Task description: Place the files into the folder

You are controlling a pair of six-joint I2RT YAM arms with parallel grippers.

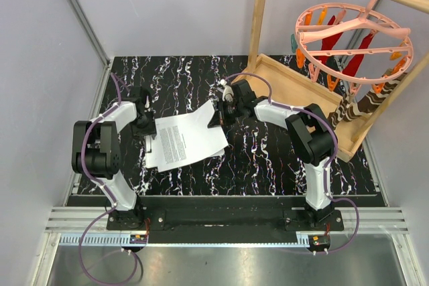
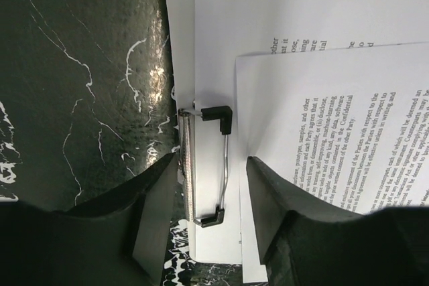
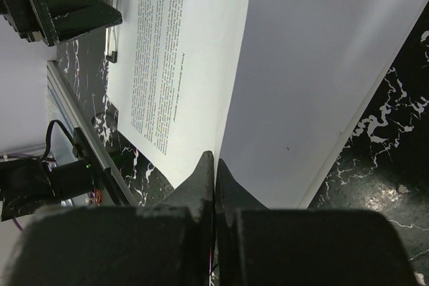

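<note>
The files (image 1: 184,140) are white printed sheets lying on the folder (image 1: 153,159), a white board on the dark table. In the left wrist view one sheet (image 2: 268,31) lies by the folder's metal clip (image 2: 204,165) and a second printed sheet (image 2: 348,132) overlaps it. My left gripper (image 2: 211,162) is open, its jaws standing either side of the clip, with a gap on the right. My right gripper (image 3: 214,159) is shut on the far edge of the top sheet (image 3: 181,65), which is lifted and bent so that the shaded grey sheet beneath it shows.
A shallow wooden tray (image 1: 295,92) leans at the back right against a wooden frame (image 1: 260,11). A pink round hanger (image 1: 348,38) with coloured pegs hangs above it. Black marbled tabletop (image 1: 268,159) surrounds the papers. A metal rail (image 1: 221,216) runs along the near edge.
</note>
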